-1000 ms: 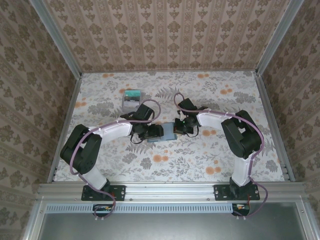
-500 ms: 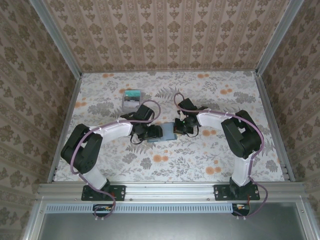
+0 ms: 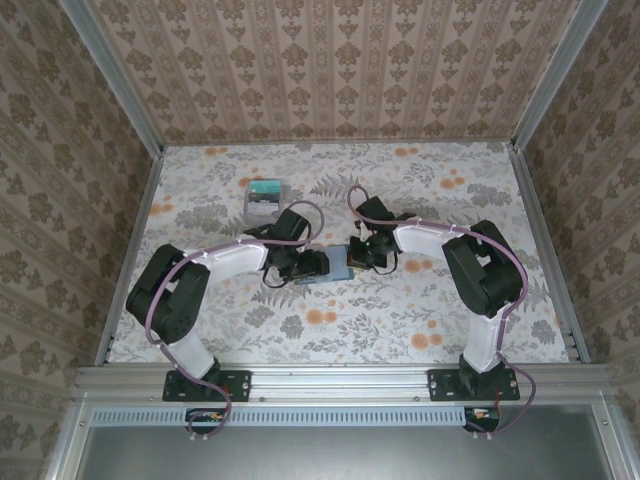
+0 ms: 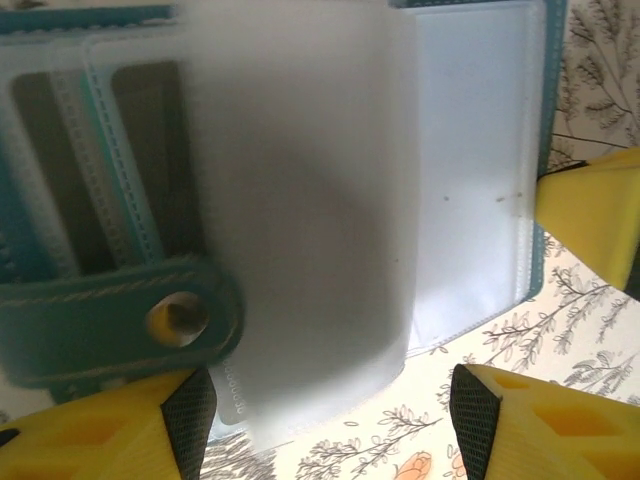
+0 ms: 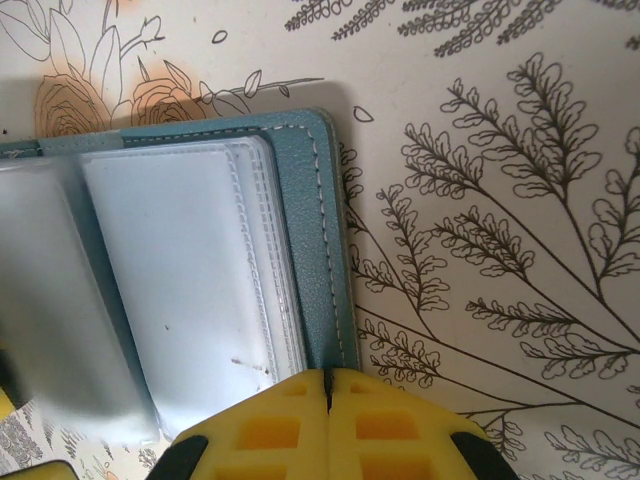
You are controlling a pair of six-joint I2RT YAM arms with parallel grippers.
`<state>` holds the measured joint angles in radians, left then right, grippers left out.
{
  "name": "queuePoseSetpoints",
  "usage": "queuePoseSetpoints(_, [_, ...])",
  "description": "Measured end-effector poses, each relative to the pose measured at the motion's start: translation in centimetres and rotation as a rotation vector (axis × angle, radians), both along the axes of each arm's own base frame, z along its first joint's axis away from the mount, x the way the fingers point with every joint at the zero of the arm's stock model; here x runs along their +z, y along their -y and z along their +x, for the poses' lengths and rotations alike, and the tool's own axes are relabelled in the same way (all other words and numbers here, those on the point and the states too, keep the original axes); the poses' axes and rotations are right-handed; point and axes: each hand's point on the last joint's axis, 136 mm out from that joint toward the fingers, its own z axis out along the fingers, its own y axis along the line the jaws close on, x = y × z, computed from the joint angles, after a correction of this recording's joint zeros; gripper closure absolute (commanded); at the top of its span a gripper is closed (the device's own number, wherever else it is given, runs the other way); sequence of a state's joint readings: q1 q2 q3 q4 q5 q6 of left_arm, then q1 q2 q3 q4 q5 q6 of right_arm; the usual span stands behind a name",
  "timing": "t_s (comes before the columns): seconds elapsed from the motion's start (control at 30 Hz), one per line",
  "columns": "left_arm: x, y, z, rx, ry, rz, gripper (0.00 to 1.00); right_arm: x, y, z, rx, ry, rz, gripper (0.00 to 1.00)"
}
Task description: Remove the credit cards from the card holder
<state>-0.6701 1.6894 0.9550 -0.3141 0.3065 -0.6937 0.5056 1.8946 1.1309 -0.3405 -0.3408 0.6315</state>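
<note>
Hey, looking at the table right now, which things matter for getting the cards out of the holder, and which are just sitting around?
Part of the job:
teal card holder, lying open
its clear sleeves
left fingers, open beside a lifted sleeve
right fingers, shut at the holder's edge

Just lying about:
grey rectangle with a green band, behind the left arm
</note>
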Motion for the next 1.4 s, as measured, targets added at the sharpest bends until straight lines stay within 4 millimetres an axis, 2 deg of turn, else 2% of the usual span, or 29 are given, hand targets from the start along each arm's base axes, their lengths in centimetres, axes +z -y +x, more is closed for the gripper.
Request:
queuePoseSetpoints(0.3, [0.3, 1.1, -0.1, -0.040, -0.003, -0.029, 0.32, 0.0, 0.0, 0.0, 0.000, -0.001, 0.000, 1.00])
queuePoseSetpoints(0.43, [1.1, 1.8, 0.3, -0.055, 0.019, -0.045, 0.27, 0.0, 0.0, 0.0, 0.000, -0.001, 0.000, 1.00])
queuePoseSetpoints(0.7, [2.3, 2.6, 0.8, -0.078, 0.048, -0.071, 0.29, 0.1, 0.0, 0.0, 0.000, 0.002, 0.000, 0.97])
queuePoseSetpoints(0.87, [3.6, 4.8, 1.4, -0.124, 0.056, -0.131, 0.31, 0.2, 0.0, 0.1, -0.001, 0.007, -0.002, 0.97])
queuePoseSetpoints(1.07, [3.8, 6.5, 1.5, -0.172, 0.041, -0.176, 0.34, 0.7, 1.5, 0.1, -0.032, 0.031, -0.020, 0.96])
queuePoseSetpoints(1.2, [4.0, 6.0, 1.6, -0.162, 0.055, -0.186, 0.36, 2.1, 1.2, 0.3, -0.030, 0.070, 0.003, 0.94])
queuePoseSetpoints(1.3, [3.8, 4.4, 1.3, -0.135, 0.055, -0.178, 0.38, 3.7, 0.6, 1.0, -0.029, 0.123, 0.036, 0.92])
queuePoseSetpoints(1.4, [3.5, 2.4, 1.2, -0.096, 0.059, -0.157, 0.47, 4.9, 0.0, 1.4, -0.025, 0.158, 0.072, 0.91])
